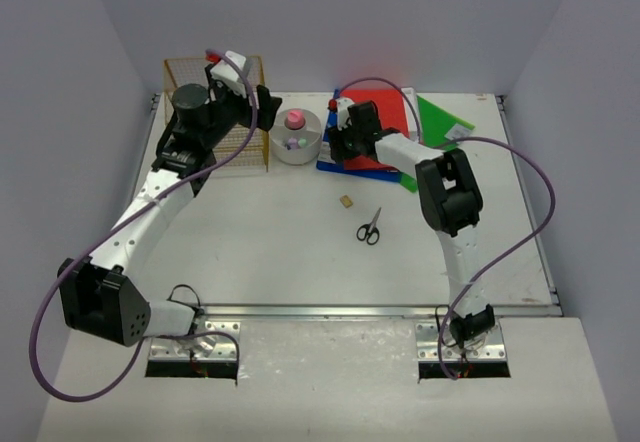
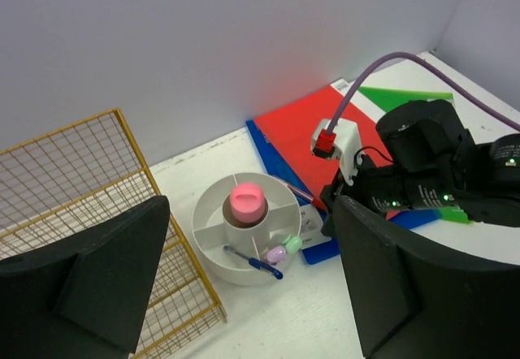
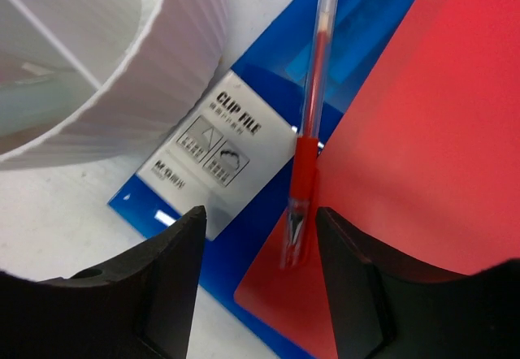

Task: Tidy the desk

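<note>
- Top external: the desk (image 1: 260, 252) lies beneath both arms. The left gripper (image 1: 262, 97) is beside the gold wire rack (image 1: 190, 72).
- Left wrist: jaws wide, empty.
- Right wrist: the right gripper (image 3: 260, 278) straddles a red pen (image 3: 305, 164) with jaws parted, not touching it. The pen is probably light, stiff and slick, so pinch its rubber grip.

Overhead wide; wrists close; all share caddy (image 1: 296, 154)

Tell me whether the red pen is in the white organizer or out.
Out. The red-grip clear pen lies flat across the blue clip file and red folder, beside the white round organizer.
</note>
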Controlling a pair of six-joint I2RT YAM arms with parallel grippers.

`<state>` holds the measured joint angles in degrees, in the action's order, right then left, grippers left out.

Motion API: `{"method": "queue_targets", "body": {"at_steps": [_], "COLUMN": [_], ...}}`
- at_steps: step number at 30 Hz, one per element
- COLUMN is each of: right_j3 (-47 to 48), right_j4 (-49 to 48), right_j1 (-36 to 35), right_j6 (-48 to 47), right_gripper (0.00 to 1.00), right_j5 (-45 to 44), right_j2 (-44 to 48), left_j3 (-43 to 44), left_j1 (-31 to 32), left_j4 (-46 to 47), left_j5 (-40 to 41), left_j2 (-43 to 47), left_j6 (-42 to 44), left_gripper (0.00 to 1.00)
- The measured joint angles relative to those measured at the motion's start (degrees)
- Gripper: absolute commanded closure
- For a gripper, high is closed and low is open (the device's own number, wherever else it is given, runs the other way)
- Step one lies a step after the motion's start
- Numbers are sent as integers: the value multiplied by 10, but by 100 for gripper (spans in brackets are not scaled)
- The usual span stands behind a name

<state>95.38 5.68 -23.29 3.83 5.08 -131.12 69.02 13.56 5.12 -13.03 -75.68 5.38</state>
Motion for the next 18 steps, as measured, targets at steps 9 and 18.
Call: {"method": "queue_targets", "body": {"at_steps": [9,18], "right_j3": [10,-71], "right_j4": [-52,-46], "right_j1": [-2,0], "right_j6": [-66,-83], "right_gripper": [82,100], "right_j5": [-28,-27], "right_j2": [-31,35], "left_j3": [-24,-26], "left_j1": [0,0], "left_j4": [-49,-49], "left_j5": [3,-5], "left_j2": [19,19], "left_j6": [8,20], "left_gripper": [19,21]}}
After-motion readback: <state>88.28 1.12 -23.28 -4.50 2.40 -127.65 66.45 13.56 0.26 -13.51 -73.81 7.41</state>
